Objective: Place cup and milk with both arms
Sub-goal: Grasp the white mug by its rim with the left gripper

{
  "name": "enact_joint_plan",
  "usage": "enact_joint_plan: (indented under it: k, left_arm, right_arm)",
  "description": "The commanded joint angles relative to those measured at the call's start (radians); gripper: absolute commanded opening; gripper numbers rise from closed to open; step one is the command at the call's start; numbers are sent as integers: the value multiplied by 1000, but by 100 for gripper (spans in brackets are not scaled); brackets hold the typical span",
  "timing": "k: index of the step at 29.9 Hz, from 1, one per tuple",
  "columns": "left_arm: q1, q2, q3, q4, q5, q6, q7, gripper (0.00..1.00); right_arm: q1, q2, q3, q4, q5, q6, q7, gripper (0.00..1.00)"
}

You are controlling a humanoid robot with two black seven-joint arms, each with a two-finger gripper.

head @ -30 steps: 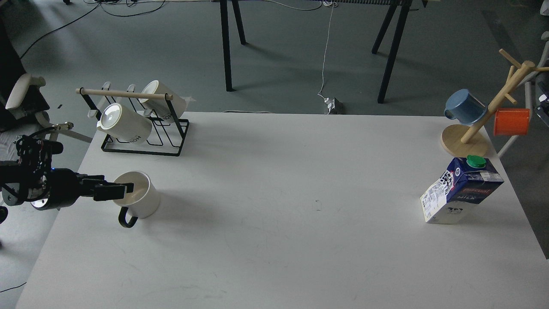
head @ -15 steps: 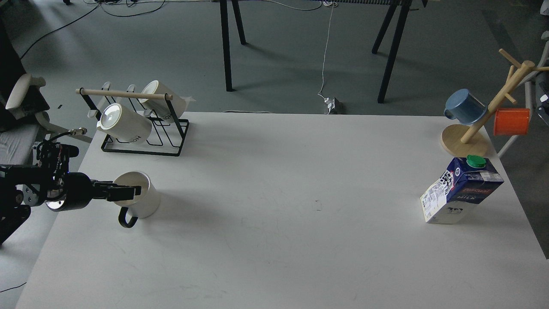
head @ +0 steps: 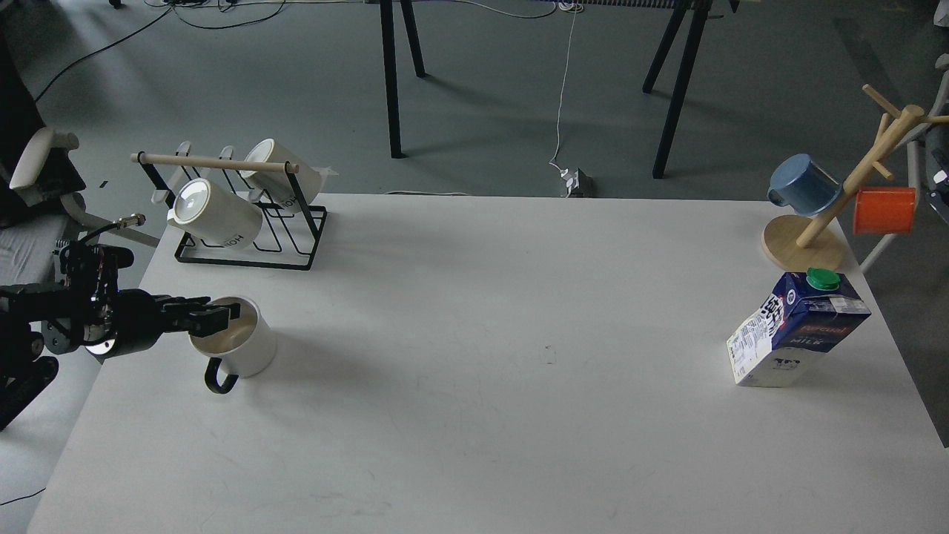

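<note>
The cup is a short white mug with a black loop handle facing the front. It stands upright at the left side of the table. My left gripper comes in from the left and sits at the cup's left rim, with its dark fingertips reaching over the opening. Its fingers look slightly apart, and I see no firm hold on the cup. The milk is a blue and white carton with a green cap. It stands far right on the table, untouched. My right gripper is out of view.
A black wire rack with two taller white lettered mugs stands behind the cup at the back left. A wooden mug tree holds a blue mug and an orange mug behind the milk. The white table spans the view.
My left gripper has come down a little and shifted further over the cup's rim. The cup and the milk have not moved.
</note>
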Motion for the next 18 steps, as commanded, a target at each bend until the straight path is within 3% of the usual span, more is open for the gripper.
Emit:
enact_joint_plan:
  k: [1, 6, 13, 18]
  left_arm:
    - [-12, 7, 80, -2, 1, 7, 0, 6]
    - [-23, 10, 126, -7, 1, 43, 0, 0]
    - [-26, 35, 126, -13, -1, 96, 0, 0]
    - [-93, 92, 120, -104, -13, 54, 0, 0]
  right_arm:
    - [-4, 0, 0, 0, 0, 0, 0, 99]
    - [-4, 0, 2, 0, 0, 0, 0, 99]
    - [-6, 0, 2, 1, 0, 0, 0, 99]
    - [-6, 0, 2, 0, 0, 0, 0, 99]
